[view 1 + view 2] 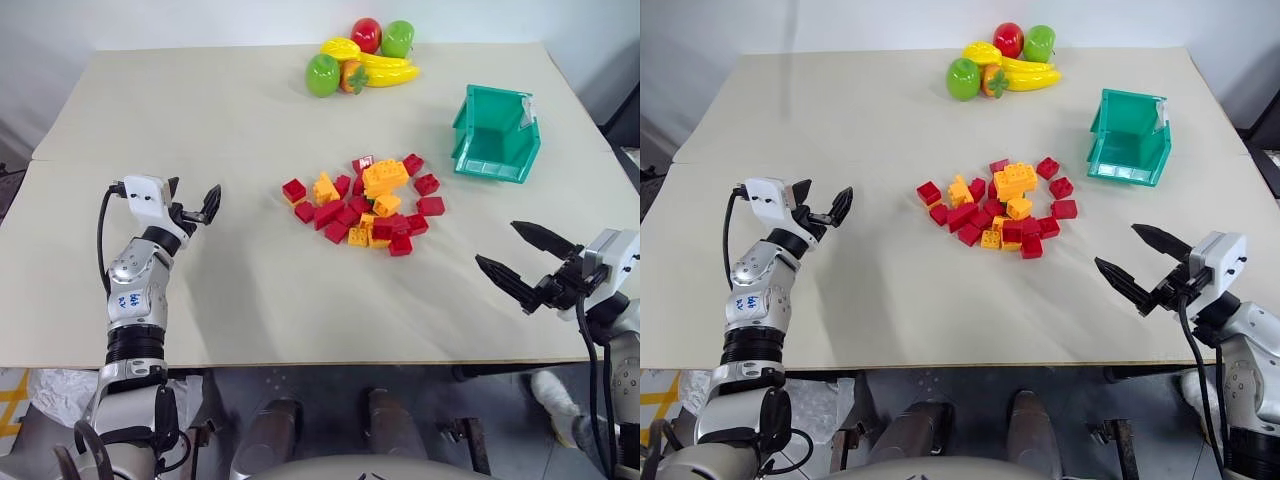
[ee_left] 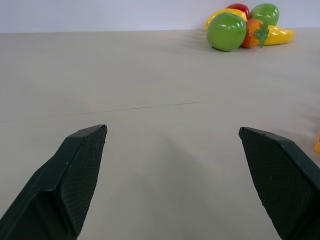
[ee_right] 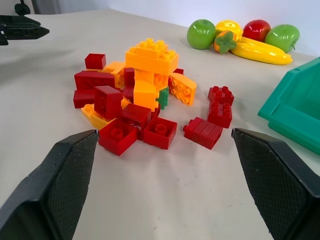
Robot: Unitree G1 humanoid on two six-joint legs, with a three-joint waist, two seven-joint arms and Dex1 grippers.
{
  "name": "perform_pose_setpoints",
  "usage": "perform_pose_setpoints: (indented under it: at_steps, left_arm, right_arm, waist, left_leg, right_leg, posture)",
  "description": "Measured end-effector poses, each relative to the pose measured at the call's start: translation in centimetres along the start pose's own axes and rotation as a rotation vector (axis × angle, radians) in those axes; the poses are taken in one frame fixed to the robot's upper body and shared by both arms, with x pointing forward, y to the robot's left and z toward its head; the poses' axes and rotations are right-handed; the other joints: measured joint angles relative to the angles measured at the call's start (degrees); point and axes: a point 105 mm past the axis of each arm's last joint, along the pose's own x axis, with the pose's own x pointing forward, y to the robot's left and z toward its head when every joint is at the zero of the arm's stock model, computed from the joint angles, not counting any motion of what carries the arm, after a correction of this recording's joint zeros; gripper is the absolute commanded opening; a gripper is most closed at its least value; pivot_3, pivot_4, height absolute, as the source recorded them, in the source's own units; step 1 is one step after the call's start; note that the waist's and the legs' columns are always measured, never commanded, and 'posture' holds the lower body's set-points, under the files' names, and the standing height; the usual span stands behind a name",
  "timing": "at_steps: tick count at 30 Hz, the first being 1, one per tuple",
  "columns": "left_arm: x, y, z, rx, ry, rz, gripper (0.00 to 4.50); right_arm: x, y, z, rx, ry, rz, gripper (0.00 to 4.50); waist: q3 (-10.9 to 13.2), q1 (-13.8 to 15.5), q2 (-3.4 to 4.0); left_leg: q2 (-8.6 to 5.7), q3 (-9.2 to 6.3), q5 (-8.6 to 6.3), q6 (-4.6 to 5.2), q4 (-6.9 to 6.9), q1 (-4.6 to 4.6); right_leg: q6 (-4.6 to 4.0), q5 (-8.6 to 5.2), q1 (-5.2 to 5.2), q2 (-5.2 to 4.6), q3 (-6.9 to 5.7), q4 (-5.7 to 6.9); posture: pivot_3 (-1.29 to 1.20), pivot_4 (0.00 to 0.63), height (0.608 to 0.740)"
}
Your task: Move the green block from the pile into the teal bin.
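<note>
The pile point(image 1: 385, 178) of red and orange-yellow studded bricks lies mid-table. A sliver of the dark-green block point(image 3: 162, 97) peeks out between orange bricks on the side of the pile facing my right gripper. The teal bin point(image 1: 490, 168) stands to the right of the pile and a little farther back, with nothing visible inside. My right gripper point(image 1: 497, 244) hovers open near the table's front right, pointing at the pile with bare table between. My left gripper point(image 1: 193, 200) stands open over the left of the table, well apart from the bricks, holding nothing.
Toy fruits point(image 1: 365, 55), among them green and red apples and yellow bananas, cluster at the table's far edge behind the pile. The beige table point(image 1: 250, 270) has bare room on its left half and along the front. The table top lies below both grippers.
</note>
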Motion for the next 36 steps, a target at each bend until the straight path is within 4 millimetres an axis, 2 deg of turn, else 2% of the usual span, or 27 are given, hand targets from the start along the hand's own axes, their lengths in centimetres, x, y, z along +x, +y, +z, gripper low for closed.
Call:
perform_pose_setpoints:
  at_steps: [12,15,18,20,24,29,32,36]
  left_arm:
    - [0.0,-0.6,0.3,0.005,-0.006,-0.054,4.50]
    - [0.0,-1.2,0.5,0.014,0.001,-0.115,4.50]
    - [0.0,-2.6,1.2,0.045,-0.011,-0.226,4.50]
    - [-0.5,-3.4,1.5,0.077,-0.018,-0.332,4.50]
    - [-1.4,-4.8,2.0,0.117,-0.023,-0.512,4.50]
    - [-2.6,-5.9,2.4,0.083,-0.044,-0.694,4.50]
    - [-3.7,-6.1,2.3,0.075,-0.033,-0.820,4.50]
    - [-5.6,-7.1,2.8,0.092,-0.088,-1.023,4.50]
  right_arm:
    - [1.0,0.6,0.6,0.017,0.043,-0.036,4.46]
    - [2.3,1.3,0.8,0.087,0.055,-0.035,4.46]
    - [4.2,3.2,1.2,0.094,0.089,0.019,4.46]
    - [5.9,4.4,1.5,0.098,0.092,0.033,4.06]
    - [9.1,5.6,1.7,0.124,0.119,0.031,2.87]
    - [12.2,7.9,2.0,0.164,0.128,0.064,1.09]
    - [15.4,9.9,3.1,0.192,0.097,0.106,0.07]
    - [20.2,11.2,2.2,0.219,0.128,0.105,0.02]
  waist:
    - [0.0,0.0,0.00]
    - [0.0,-0.1,0.00]
    - [0.0,-0.1,0.00]
    - [0.0,-0.3,0.00]
    - [0.0,-0.2,0.00]
    - [0.0,-0.3,0.00]
    - [0.0,-1.3,0.00]
    - [0.0,-2.2,0.00]
  left_leg:
    - [0.00,0.00,0.00,0.00,0.12,-0.02]
    - [0.00,0.00,0.00,0.00,0.17,-0.03]
    - [0.01,-0.03,-0.01,-0.01,0.21,-0.05]
    - [0.01,-0.02,-0.01,-0.01,0.23,-0.04]
    - [0.01,-0.05,-0.01,-0.01,0.30,-0.09]
    - [0.00,-0.06,-0.01,0.00,0.31,-0.15]
    - [0.02,-0.07,-0.01,-0.01,0.32,-0.13]
    - [0.02,-0.08,0.00,-0.01,0.35,-0.11]
  right_leg:
    - [0.00,0.00,0.00,0.00,0.00,0.08]
    - [-0.01,0.00,-0.01,-0.01,0.02,0.13]
    - [-0.01,0.01,-0.01,0.00,0.00,0.16]
    - [-0.02,0.01,-0.02,-0.01,0.02,0.17]
    - [-0.04,0.02,-0.02,0.00,-0.01,0.20]
    - [-0.05,0.02,-0.07,-0.03,-0.01,0.23]
    - [-0.07,0.01,-0.11,0.00,-0.01,0.37]
    - [-0.10,0.02,-0.12,0.01,-0.02,0.56]
  posture:
    - [0.00,0.150,0.740]
    - [0.00,0.150,0.740]
    - [0.00,0.150,0.740]
    - [0.00,0.150,0.740]
    - [0.00,0.150,0.740]
    - [0.00,0.150,0.740]
    - [0.00,0.150,0.740]
    - [0.00,0.150,0.740]
